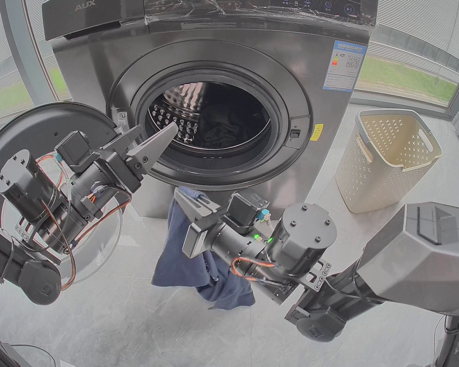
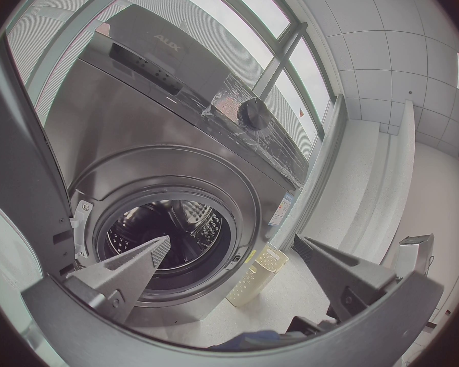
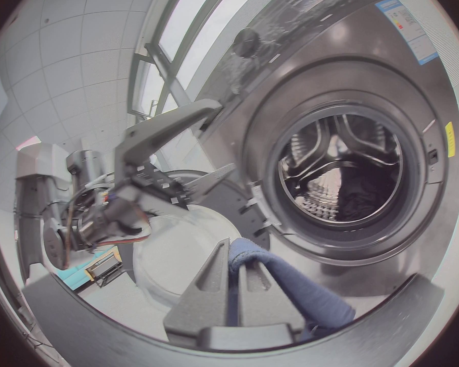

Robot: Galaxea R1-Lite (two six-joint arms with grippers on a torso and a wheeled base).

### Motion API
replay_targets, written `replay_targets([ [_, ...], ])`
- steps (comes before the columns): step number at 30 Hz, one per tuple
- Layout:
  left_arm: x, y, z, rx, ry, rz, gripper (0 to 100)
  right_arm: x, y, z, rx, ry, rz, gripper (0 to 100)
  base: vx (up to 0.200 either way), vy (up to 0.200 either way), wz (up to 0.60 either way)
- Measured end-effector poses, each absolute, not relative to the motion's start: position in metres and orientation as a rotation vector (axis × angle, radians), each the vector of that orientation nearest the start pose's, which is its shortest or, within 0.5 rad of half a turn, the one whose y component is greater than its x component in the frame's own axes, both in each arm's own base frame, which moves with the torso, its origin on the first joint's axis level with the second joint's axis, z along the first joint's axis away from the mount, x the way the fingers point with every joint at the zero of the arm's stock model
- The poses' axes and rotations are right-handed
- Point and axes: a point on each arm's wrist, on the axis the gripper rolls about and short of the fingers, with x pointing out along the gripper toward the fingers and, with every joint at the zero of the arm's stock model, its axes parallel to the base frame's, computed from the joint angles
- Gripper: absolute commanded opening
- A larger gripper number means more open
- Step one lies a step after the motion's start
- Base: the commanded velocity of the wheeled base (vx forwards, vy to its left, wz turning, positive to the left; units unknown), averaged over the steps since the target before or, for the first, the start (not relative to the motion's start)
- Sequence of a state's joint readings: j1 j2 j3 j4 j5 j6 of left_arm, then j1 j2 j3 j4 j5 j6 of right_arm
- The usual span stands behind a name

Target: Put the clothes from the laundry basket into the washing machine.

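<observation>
right gripper (image 1: pixel 185 200) clamped on blue garment (image 1: pixel 181 268), which hangs below it; left gripper (image 2: pixel 230 242) jaws apart

Washing machine (image 1: pixel 290 67) — brushed dark grey; drum (image 1: pixel 181 115) shiny silver, dotted with holes. Label (image 1: pixel 345 65) at 1 o'clock of the drum: blue and white. Sticker (image 1: pixel 316 132) at 3 o'clock: yellow. Cloth (image 1: pixel 178 266) — navy blue. Basket (image 1: pixel 362 179): cream, rows of dots and crosses. Floor (image 1: pixel 112 322): pale grey, marbled.

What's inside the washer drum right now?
A dark garment lies at the bottom of the drum. How many pieces it is cannot be told, and the drum floor nearest the front is hidden behind the opening's rim.
</observation>
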State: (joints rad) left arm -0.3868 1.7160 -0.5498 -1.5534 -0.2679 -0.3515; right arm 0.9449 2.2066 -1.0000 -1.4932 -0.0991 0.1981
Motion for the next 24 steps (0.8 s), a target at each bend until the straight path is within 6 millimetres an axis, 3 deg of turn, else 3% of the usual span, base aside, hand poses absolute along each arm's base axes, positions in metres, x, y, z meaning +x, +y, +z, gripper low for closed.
replay_targets([
  [8,0.252,-0.105,0.197,-0.355,-0.245,-0.697,100,0.27,0.312,0.147,0.346,-0.2,0.76,0,0.0,0.0,0.0],
  [16,0.252,-0.107,0.168,-0.306,-0.137,-0.686,100,0.286,0.305,0.16,0.349,-0.214,0.719,0,0.0,0.0,0.0],
  [24,0.254,-0.119,0.131,-0.192,-0.022,-0.705,100,0.287,0.308,0.17,0.354,-0.224,0.719,0,0.0,0.0,0.0],
])
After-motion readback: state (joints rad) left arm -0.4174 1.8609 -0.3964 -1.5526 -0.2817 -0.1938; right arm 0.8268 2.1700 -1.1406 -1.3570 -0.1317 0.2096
